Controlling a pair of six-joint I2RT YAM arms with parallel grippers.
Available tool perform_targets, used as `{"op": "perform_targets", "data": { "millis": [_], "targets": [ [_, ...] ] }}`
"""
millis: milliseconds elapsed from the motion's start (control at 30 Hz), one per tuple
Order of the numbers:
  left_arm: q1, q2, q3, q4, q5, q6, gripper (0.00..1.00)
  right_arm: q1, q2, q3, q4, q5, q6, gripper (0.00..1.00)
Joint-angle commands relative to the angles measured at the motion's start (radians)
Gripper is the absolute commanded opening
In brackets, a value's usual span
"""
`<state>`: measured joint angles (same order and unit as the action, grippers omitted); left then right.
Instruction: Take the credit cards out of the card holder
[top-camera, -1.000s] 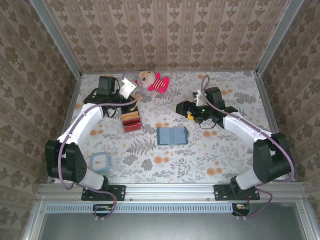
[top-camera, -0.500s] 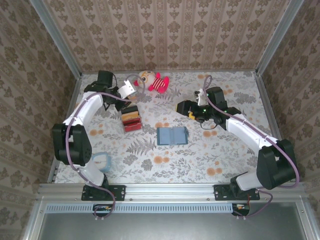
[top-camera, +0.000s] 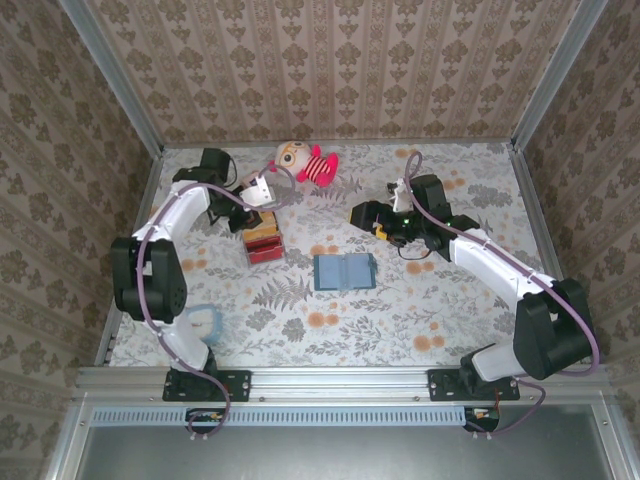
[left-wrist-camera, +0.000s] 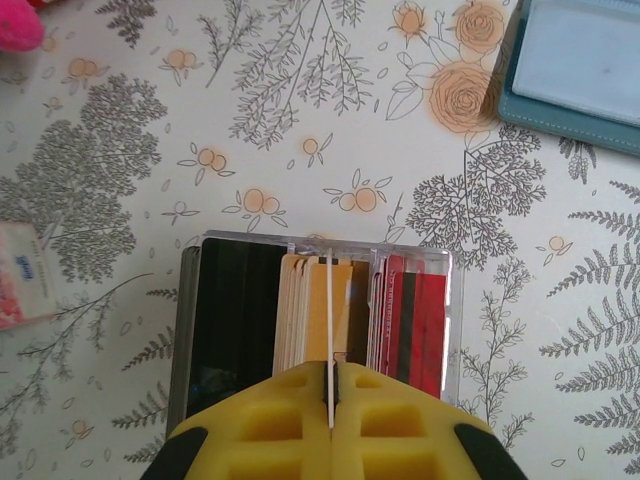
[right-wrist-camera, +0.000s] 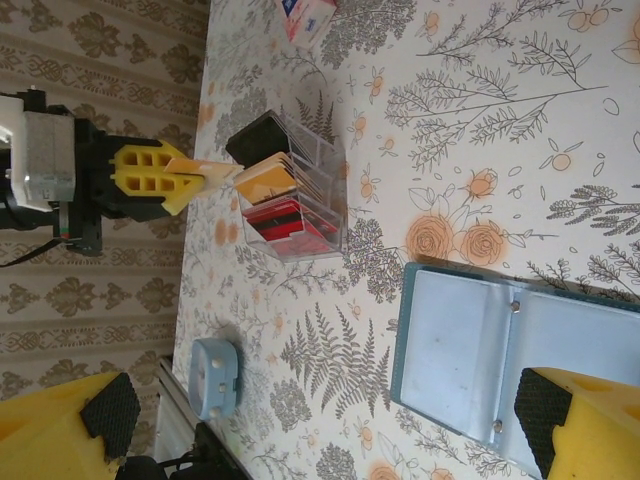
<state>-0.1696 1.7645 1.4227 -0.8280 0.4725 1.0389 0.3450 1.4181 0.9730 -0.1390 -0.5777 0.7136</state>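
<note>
Left end effector (left-wrist-camera: 330, 385): yellow fingers (left-wrist-camera: 270, 430) pinched together on a thin pale credit card (left-wrist-camera: 329, 310), seen edge-on in the left wrist view. The card sticks straight out ahead of the fingertips. Its far end lies over the clear box (left-wrist-camera: 190, 330), in line with the tan-orange cards (left-wrist-camera: 300, 310). Can't tell whether it sits in the slot or just above.

Inside the box, seen from this end effector: black block (left-wrist-camera: 235, 320) on the left, tan-orange cards in the middle, red cards (left-wrist-camera: 415, 320) on the right. All stand on edge.

Card holder (left-wrist-camera: 580, 70) is ahead and to the right of the left end effector, well apart from the box. It lies flat on the floral bench (left-wrist-camera: 120, 150), opened out, pale grey-blue inside facing up. A white-and-red packet (left-wrist-camera: 18, 275) lies off to the left at the frame edge.

Right end effector (top-camera: 365, 216): jaws wide apart, gripping nothing, with fingers (right-wrist-camera: 70, 425) at both lower corners of the right wrist view. The card holder (right-wrist-camera: 470, 350) lies below, between them and closer to the right finger (teal border, two pale panels, spine in the middle). The clear box (right-wrist-camera: 300, 200) is further ahead, with the left end effector (right-wrist-camera: 190, 178) beyond it. A blue round object (right-wrist-camera: 215, 375) is near the left finger.

In the top view, a doll (top-camera: 305, 160) lies past the left end effector, near the back wall.
</note>
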Motion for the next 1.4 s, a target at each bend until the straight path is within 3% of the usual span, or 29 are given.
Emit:
{"op": "perform_targets", "data": {
  "millis": [0,667,1033,1267,1367],
  "targets": [
    [0.001,0.032,0.005,-0.026,0.023,0.046,0.00,0.005,-0.020,-0.003,-0.001,0.028,0.002,1.00],
    [-0.019,0.124,0.025,-0.017,-0.078,0.073,0.00,0.005,-0.034,-0.010,0.017,0.021,0.014,1.00],
    [-0.029,0.097,0.033,0.015,-0.106,0.019,0.28,0.005,0.002,-0.006,0.020,0.009,0.023,1.00],
    [-0.022,0.022,0.036,0.059,-0.045,-0.047,0.31,0.008,0.009,-0.008,-0.011,0.030,0.008,1.00],
    [-0.017,-0.042,0.005,0.128,-0.013,-0.126,0.37,0.032,0.012,0.011,-0.086,0.089,-0.037,1.00]
  ]
}}
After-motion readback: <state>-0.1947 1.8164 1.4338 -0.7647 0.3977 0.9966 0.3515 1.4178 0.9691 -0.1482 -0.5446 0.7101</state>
